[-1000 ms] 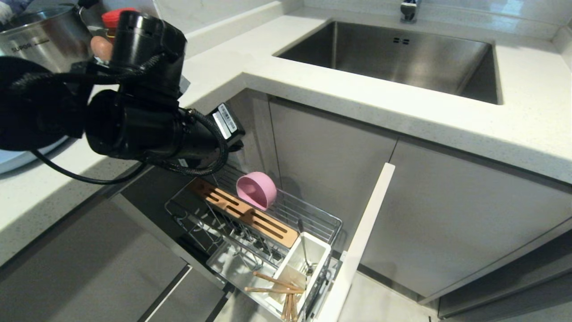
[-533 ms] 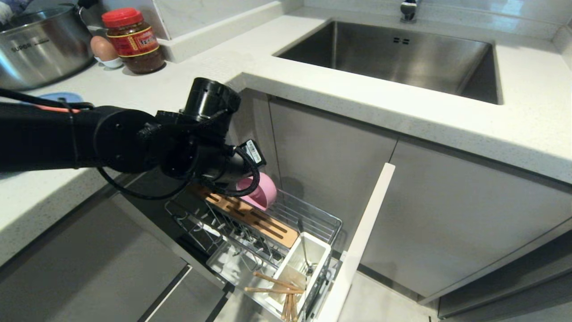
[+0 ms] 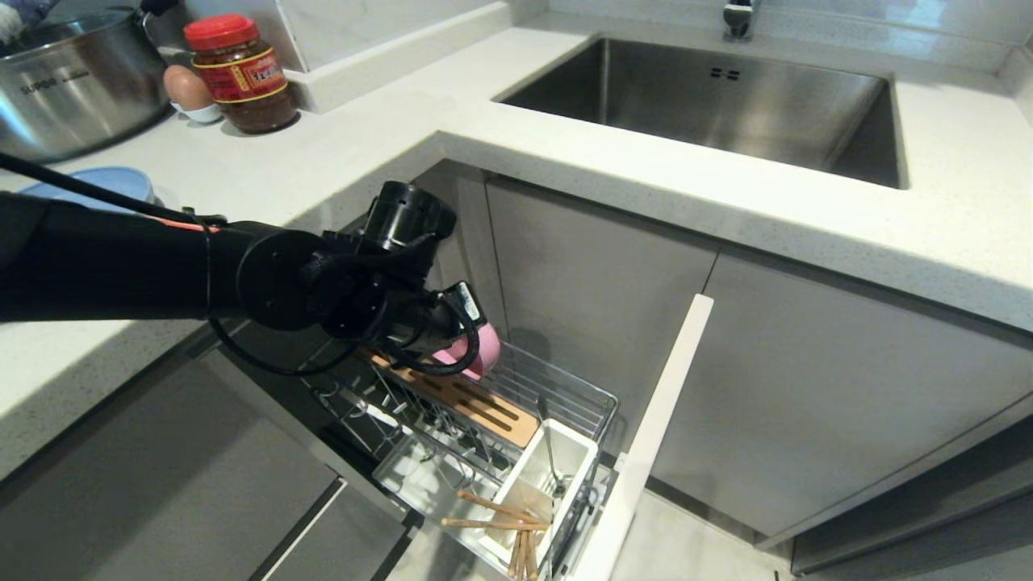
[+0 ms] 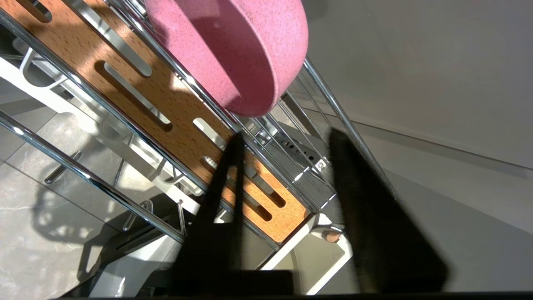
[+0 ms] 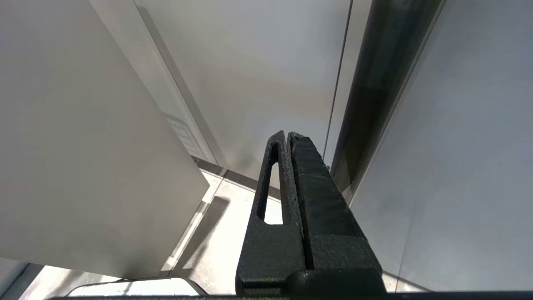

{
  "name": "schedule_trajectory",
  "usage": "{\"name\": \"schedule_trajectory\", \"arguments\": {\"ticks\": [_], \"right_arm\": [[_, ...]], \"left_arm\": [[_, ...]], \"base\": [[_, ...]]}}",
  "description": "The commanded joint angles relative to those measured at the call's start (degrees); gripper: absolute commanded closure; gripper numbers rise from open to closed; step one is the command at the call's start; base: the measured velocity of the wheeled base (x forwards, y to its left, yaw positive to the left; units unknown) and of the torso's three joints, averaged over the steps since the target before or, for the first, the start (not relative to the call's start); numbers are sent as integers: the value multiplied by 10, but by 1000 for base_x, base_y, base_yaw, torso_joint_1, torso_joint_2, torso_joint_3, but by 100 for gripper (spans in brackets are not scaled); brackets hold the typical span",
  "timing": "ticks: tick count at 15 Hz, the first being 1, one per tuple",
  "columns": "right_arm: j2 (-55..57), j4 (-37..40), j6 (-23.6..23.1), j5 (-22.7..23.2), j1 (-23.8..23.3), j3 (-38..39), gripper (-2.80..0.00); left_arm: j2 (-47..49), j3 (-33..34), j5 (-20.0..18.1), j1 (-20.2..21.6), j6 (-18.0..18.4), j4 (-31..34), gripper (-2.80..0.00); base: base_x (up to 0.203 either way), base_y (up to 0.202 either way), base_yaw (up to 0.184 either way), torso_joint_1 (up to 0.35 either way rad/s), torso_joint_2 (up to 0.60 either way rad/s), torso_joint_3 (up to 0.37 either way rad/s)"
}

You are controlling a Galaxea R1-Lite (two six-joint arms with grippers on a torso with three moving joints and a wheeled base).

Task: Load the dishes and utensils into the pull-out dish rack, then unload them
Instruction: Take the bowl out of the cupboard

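Pink bowl stands on edge at the back of the pulled-out chrome wire dish rack, beside its slotted wooden strip. Left gripper hovers just before the bowl, jaws apart and empty. Wooden chopsticks and a metal utensil sit at the white cutlery cup. Right gripper, beside grey cabinet panels, has jaws together.

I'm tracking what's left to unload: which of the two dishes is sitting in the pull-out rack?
The pink bowl, tipped on its edge in the pull-out rack behind the wooden strip. The light-blue plate lies up on the counter, near the pot.
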Motion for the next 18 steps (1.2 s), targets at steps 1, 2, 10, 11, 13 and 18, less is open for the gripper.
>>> {"name": "schedule_trajectory", "arguments": {"ticks": [1,2,10,11,13,18], "right_arm": [[-2,0,0,0,0,0,0],[-2,0,0,0,0,0,0],[-2,0,0,0,0,0,0],[-2,0,0,0,0,0,0],[-2,0,0,0,0,0,0],[-2,0,0,0,0,0,0]], "left_arm": [[1,1,1,1,-3,0,-280],[8,0,1,2,-3,0,-280],[45,31,-39,27,-2,-104,-280],[54,32,-52,36,-2,-118,-280],[63,32,-83,47,-2,-139,-280],[71,32,-105,60,13,-181,-280]], "base": [[0,0,0,0,0,0],[0,0,0,0,0,0],[0,0,0,0,0,0],[0,0,0,0,0,0],[0,0,0,0,0,0],[0,0,0,0,0,0]]}}
